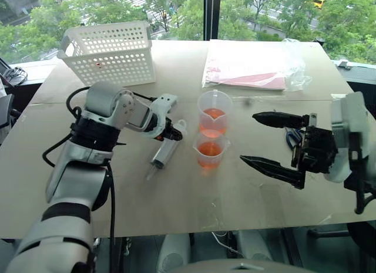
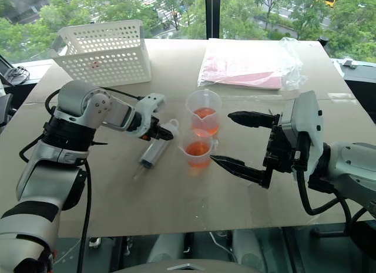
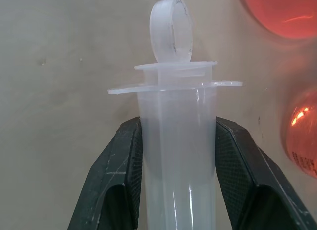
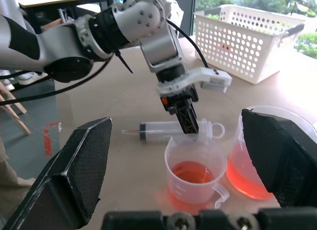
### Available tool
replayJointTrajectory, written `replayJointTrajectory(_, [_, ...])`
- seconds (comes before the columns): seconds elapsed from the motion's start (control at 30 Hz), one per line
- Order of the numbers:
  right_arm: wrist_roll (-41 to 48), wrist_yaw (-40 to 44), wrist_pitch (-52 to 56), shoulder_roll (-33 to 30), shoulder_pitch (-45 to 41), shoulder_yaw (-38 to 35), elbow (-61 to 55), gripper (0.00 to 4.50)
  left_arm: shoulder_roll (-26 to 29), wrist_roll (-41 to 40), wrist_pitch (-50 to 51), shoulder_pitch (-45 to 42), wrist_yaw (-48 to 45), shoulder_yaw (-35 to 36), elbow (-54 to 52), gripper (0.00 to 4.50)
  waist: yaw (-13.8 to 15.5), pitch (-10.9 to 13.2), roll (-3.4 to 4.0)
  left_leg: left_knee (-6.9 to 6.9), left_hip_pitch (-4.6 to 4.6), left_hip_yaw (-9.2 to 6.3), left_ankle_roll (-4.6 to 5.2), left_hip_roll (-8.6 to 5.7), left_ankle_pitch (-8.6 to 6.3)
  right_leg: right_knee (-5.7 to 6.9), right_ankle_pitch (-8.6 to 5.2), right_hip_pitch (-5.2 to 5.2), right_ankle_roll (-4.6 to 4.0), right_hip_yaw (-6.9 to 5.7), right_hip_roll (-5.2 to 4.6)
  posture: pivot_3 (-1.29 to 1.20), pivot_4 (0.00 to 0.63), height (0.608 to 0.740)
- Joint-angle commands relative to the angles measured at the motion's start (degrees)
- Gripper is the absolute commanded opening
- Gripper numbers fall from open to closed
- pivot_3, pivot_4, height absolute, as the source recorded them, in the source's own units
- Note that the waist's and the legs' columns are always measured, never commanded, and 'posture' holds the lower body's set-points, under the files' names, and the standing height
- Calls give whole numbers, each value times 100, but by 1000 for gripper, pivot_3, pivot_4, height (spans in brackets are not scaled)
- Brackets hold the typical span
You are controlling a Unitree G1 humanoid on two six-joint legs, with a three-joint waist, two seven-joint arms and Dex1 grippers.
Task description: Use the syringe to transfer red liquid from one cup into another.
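1. We saw the left gripper [image 4: 188, 122] clamped on the syringe [image 1: 165, 150], both black fingers [image 3: 119, 180] pinching the barrel just below the white flange, probably so the ring end stayed free for the plunger.
2. The syringe lay flat on the table [image 1: 176, 196], tip pointing away from the cups, so to us it looked grabbed but not yet lifted.
3. Just beside it stood the short cup [image 1: 210, 150] and right behind that the tall cup [image 1: 214, 114], touching or nearly so, both holding red liquid [image 4: 189, 172].
4. The right gripper [image 1: 276, 142] hovered on the other side of the cups with its fingers spread wide, holding nothing. Our guess was it was waiting to steady a cup or work the plunger.
5. Further back sat a white basket [image 1: 111, 53] and a plastic bag [image 1: 252, 64], well clear.
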Motion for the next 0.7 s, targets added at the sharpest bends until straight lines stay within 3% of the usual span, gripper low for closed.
replayJointTrajectory(0.03, [-11, -250, 49, -66, -55, -18, -59, 4500, 288, -156, 15, 156, 36, 1078, -435, 1493, -17, 0, 0, 0, 0, -1, 0, 1, 0, 0, 0, 0, 1, -1, 0, 0, 150, 740])
replayJointTrajectory(0.27, [-341, -316, 246, -145, 187, -49, 249, 4500, 417, -732, 16, 397, 254, 2921, -1081, 1493, -23, 0, -3, 14, -35, -17, 0, -1, 1, 1, 12, -22, 20, -20, -3, 0, 150, 740])
replayJointTrajectory(0.3, [-424, -74, 220, -196, 387, -270, 358, 4500, 395, -846, 16, 358, 235, 3070, -1149, 1493, -9, 0, -3, 19, -41, -21, 0, -1, 1, 1, 12, -24, 21, -24, -3, 0, 150, 740])
replayJointTrajectory(0.37, [-932, 1392, -60, -204, 1575, -1532, 923, 4500, 295, -1174, 16, 203, 313, 3309, -1112, 1493, 88, -6, -13, 25, -65, -43, 1, -9, 1, -3, 13, -32, 22, -42, -6, 0, 150, 740])
replayJointTrajectory(0.43, [-1348, 2378, -413, -119, 2338, -2212, 1317, 4500, 205, -1366, 16, 117, 344, 3356, -1207, 1493, 186, -8, -15, 31, -77, -56, 1, -16, 1, -5, 13, -33, 24, -56, -10, 0, 150, 740])
replayJointTrajectory(0.7, [-1852, 3655, -1039, 145, 3107, -2945, 1783, 4500, -531, -1483, -75, -11, 515, 4047, -1554, 1493, 32, -9, -15, 34, -58, -83, 1, -23, 2, 9, 7, -16, 32, -70, -10, 0, 150, 740])
